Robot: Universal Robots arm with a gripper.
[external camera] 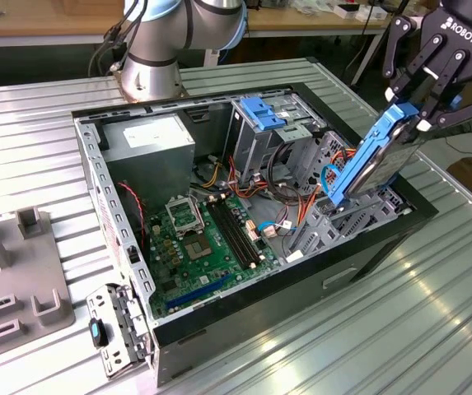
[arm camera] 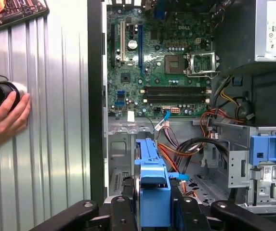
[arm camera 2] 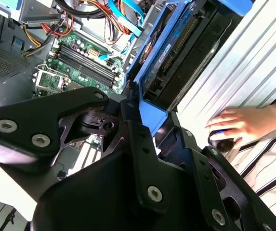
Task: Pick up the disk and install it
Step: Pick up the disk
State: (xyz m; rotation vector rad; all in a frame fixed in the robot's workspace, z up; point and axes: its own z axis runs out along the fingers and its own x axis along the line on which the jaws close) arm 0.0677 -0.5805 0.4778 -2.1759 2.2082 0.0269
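Claw (external camera: 413, 111) of black jointed metal fingers is closed on the disk (external camera: 367, 164), a flat grey-metal hard drive with blue plastic side rails, gripping it by its upper end. The drive hangs steeply tilted over the end of the case at the exterior view's right, its lower end dipping into the opening above a bare grey bay next to the case wall. Whether it touches the bay I cannot tell. In both wrist views the blue rail (arm camera: 152, 183) runs out from between the fingers.

An open black desktop computer case (external camera: 219, 317) lies on its side in the middle of the ribbed silver metal tabletop (external camera: 400, 329). Inside it are a green motherboard (external camera: 198, 239), a grey power-supply box with a white label (external camera: 149, 144), a metal drive cage with a blue plastic handle (external camera: 260, 111), and loose red, orange and yellow cables (external camera: 281, 156).

The arm's silver base (external camera: 149, 74) stands at the tabletop's far edge. A grey moulded fixture plate (external camera: 13, 280) sits by the edge at the exterior view's left. A person's hand (arm camera: 3, 118) rests on the tabletop beside the case, on a small dark round object (arm camera: 0, 94).
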